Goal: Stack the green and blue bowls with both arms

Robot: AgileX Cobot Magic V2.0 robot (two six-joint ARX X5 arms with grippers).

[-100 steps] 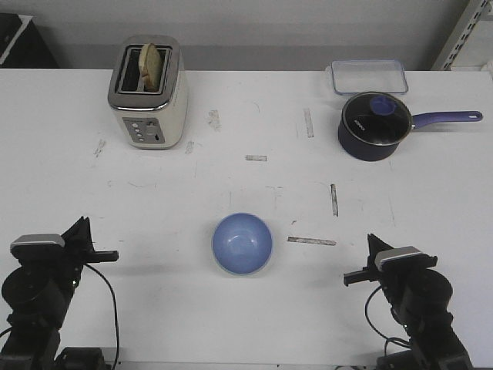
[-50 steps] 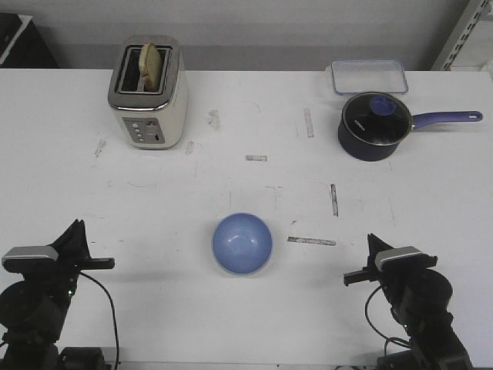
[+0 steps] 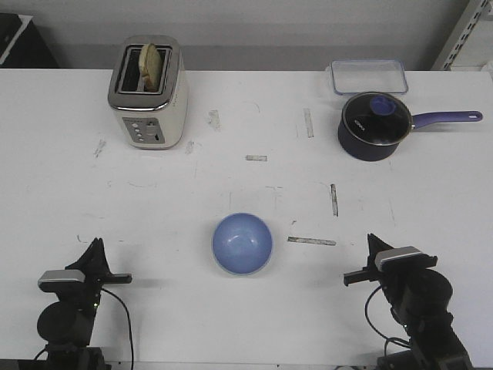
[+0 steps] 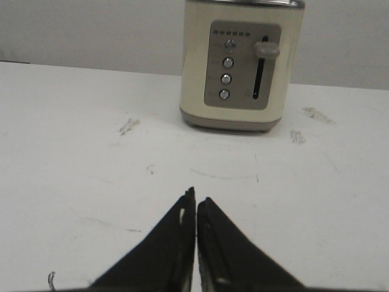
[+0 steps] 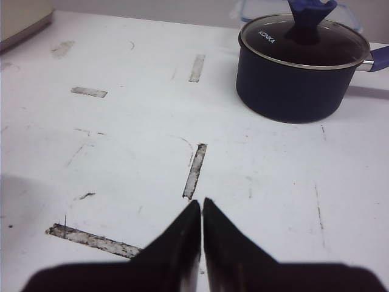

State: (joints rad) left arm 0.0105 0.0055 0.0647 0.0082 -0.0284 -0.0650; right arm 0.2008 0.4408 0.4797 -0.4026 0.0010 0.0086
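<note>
The blue bowl (image 3: 242,243) is seen mid-table, well nearer than the pan (image 5: 302,66) lettered "KONKA", flanked by the left gripper (image 4: 196,204) and right gripper (image 5: 202,207), both pressed closed with nothing held.

My front camera looks down over the whole table (image 3: 254,116). My wrist cameras sit low: left faces the toaster (image 4: 242,64), right the saucepan (image 5: 301,67), both shared with front.
</note>
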